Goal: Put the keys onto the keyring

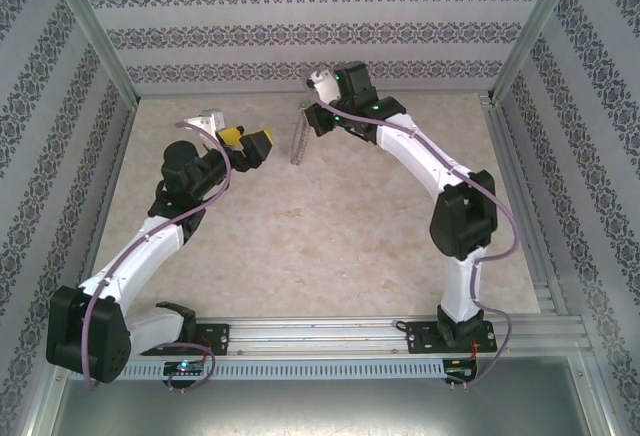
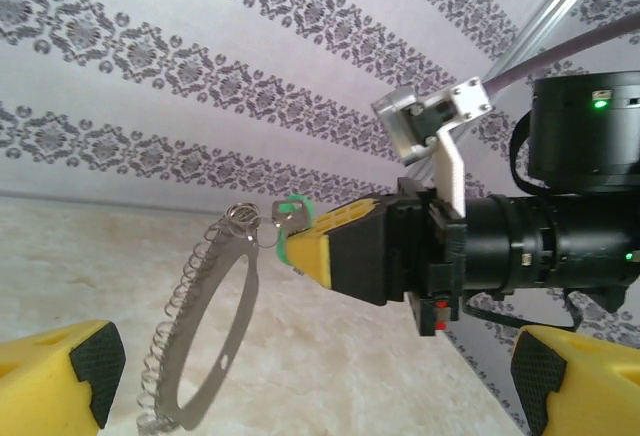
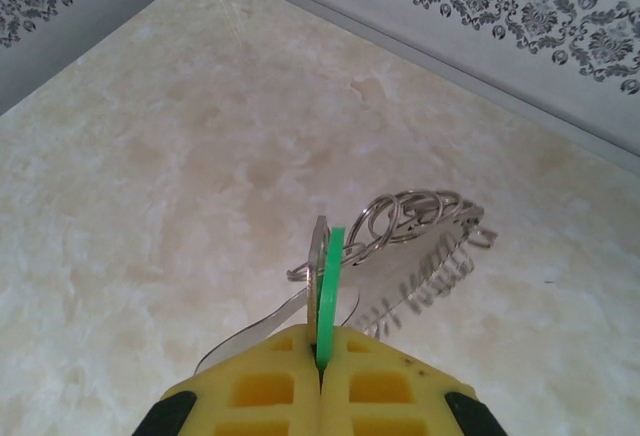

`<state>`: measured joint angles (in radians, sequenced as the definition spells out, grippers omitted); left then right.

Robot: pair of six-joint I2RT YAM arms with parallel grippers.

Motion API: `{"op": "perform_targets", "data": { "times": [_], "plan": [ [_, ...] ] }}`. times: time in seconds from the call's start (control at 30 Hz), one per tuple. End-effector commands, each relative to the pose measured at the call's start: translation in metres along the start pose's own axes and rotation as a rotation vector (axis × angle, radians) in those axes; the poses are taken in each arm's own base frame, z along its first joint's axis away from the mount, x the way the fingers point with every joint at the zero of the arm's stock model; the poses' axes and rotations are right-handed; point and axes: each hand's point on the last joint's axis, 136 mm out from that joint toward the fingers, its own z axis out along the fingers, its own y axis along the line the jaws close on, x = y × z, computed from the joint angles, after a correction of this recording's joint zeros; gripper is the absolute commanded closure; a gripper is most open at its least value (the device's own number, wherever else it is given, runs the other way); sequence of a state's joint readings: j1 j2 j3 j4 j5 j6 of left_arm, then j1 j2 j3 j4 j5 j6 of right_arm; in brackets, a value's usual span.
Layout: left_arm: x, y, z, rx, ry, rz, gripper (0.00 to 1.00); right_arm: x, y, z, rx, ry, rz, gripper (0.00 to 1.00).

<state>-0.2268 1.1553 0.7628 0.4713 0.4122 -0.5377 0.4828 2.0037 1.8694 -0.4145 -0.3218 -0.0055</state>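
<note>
Pinching the small key with a bright green plastic head and short silvery blade (image 3: 329,276) edge-on between its yellow fingers, my right gripper (image 3: 321,341) is closed hard on the head and raised above the pale marbled table (image 1: 330,226). The large thin silvery metal keyring (image 2: 240,306), fringed with small grey metal bits, dangles in the air with its top right against the key. From here I cannot tell whether the blade's hole is actually on the hoop or whether the hoop is merely caught in the same pinch. My left gripper (image 1: 258,146) stands with its jaws spread wide and empty, near the hoop and facing it (a good waiting spot, I think). I judge we are in the carrying step, with the right gripper bringing the hanging keyring to be laid down. Next, I reckon, the right gripper should lay the hoop on the table while the left stays where it is. Then I could check the link before the right gripper lets go.
</note>
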Motion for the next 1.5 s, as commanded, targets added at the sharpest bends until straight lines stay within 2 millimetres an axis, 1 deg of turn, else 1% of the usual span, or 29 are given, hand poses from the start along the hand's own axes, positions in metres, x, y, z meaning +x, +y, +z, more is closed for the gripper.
{"op": "perform_targets", "data": {
  "times": [0.0,0.1,0.17,0.33,0.47,0.57,0.77,0.9,1.07,1.27,1.47],
  "plan": [
    [0.001,0.011,-0.006,-0.050,0.000,0.022,0.00,-0.010,-0.010,0.010,-0.014,-0.038,0.046,1.00],
    [0.002,0.010,-0.004,-0.043,0.007,0.019,0.00,0.007,-0.022,0.018,0.004,-0.019,0.086,1.00],
    [0.003,0.010,-0.003,-0.035,0.015,0.017,0.00,0.022,-0.028,0.019,0.013,0.002,0.109,1.00],
    [0.003,0.008,-0.001,-0.023,0.024,0.012,0.00,0.060,-0.037,0.012,0.040,0.029,0.168,1.00],
    [0.002,0.004,-0.001,-0.013,0.030,0.017,0.00,0.095,-0.043,0.008,0.066,0.082,0.198,1.00],
    [0.001,0.002,-0.001,-0.008,0.031,0.015,0.00,0.115,-0.044,0.005,0.074,0.109,0.218,1.00],
    [0.002,0.003,-0.001,-0.011,0.039,0.011,0.00,0.151,-0.037,0.006,0.064,0.171,0.259,1.00],
    [0.004,0.003,0.000,-0.010,0.047,0.003,0.00,0.172,-0.032,0.009,0.060,0.212,0.275,1.00],
    [0.005,0.003,0.000,-0.010,0.055,-0.001,0.00,0.198,-0.032,0.006,0.076,0.263,0.305,1.00],
    [0.004,0.003,0.001,-0.008,0.061,-0.006,0.00,0.222,-0.023,0.005,0.060,0.314,0.336,1.00],
    [0.004,0.003,0.003,-0.010,0.069,-0.008,0.00,0.240,-0.010,0.004,0.041,0.357,0.343,1.00]
  ]
}}
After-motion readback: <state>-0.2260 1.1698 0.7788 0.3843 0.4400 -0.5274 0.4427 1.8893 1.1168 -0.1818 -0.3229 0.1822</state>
